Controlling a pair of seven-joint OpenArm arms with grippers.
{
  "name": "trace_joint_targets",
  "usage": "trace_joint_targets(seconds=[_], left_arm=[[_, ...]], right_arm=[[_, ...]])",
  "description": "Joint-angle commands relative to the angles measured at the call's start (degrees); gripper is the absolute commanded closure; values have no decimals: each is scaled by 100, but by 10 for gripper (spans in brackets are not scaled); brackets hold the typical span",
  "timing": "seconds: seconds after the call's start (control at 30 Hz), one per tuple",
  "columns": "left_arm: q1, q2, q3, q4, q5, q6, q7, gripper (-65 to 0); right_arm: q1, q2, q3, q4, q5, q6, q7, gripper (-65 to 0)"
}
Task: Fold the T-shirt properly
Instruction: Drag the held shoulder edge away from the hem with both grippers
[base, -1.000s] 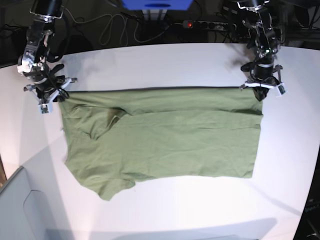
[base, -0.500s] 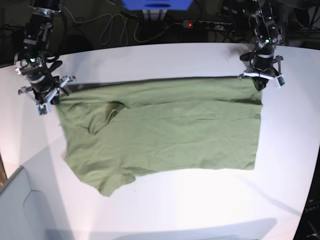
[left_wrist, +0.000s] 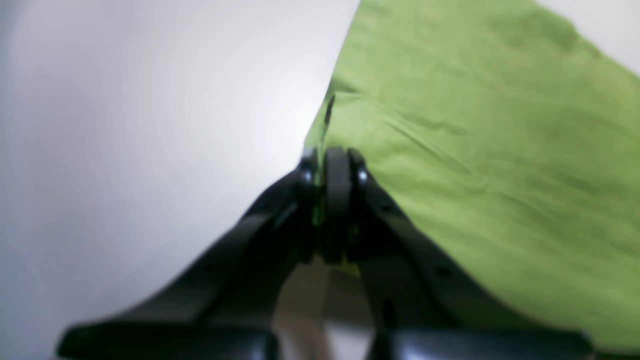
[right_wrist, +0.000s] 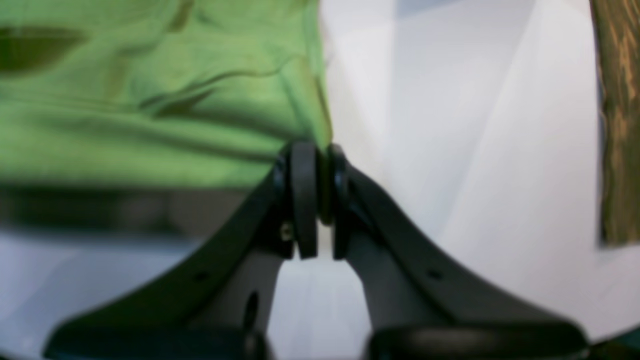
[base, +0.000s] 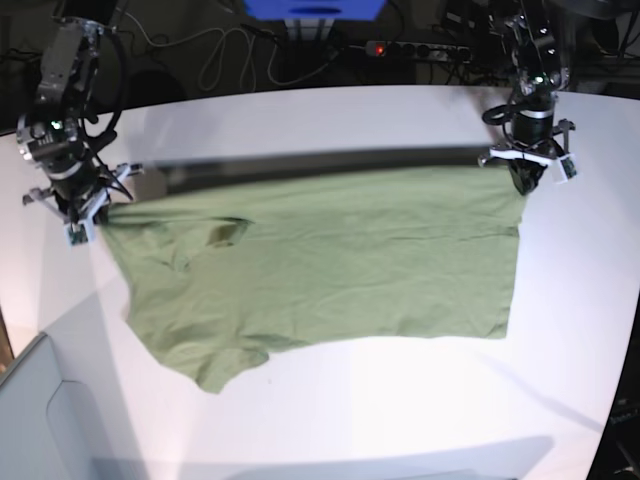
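Observation:
The olive-green T-shirt (base: 320, 270) lies spread across the white table (base: 330, 120), with its far edge raised off the surface and a shadow band under it. My left gripper (base: 525, 178) is shut on the far right corner; the left wrist view shows the jaws (left_wrist: 330, 160) pinched together on the T-shirt (left_wrist: 475, 150) at its edge. My right gripper (base: 92, 212) is shut on the far left corner by the sleeve; in the right wrist view the closed jaws (right_wrist: 317, 160) pinch the T-shirt (right_wrist: 125, 125) at its corner.
A power strip (base: 410, 48), loose cables (base: 215, 60) and a blue box (base: 315, 10) sit behind the table's far edge. A pale grey bin (base: 40, 420) stands at the near left corner. A wooden strip (right_wrist: 617, 125) shows beyond the table in the right wrist view.
Both grippers have risen with the shirt's far edge, so the shadow under it has widened. The right gripper closed on its corner and shifted left. The near hem has slid slightly farther away.

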Motion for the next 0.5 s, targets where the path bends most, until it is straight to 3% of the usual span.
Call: trace_joint_targets(seconds=[0.0,0.47], left_arm=[[107,-56,-33,102,6,21,-150,0],[1118,137,2,102,6,-14,-150,0]], right_arm=[[-96,67,47,142,-18,47,60,-3],[-1318,67,56,572,-18,47,350,-2]])
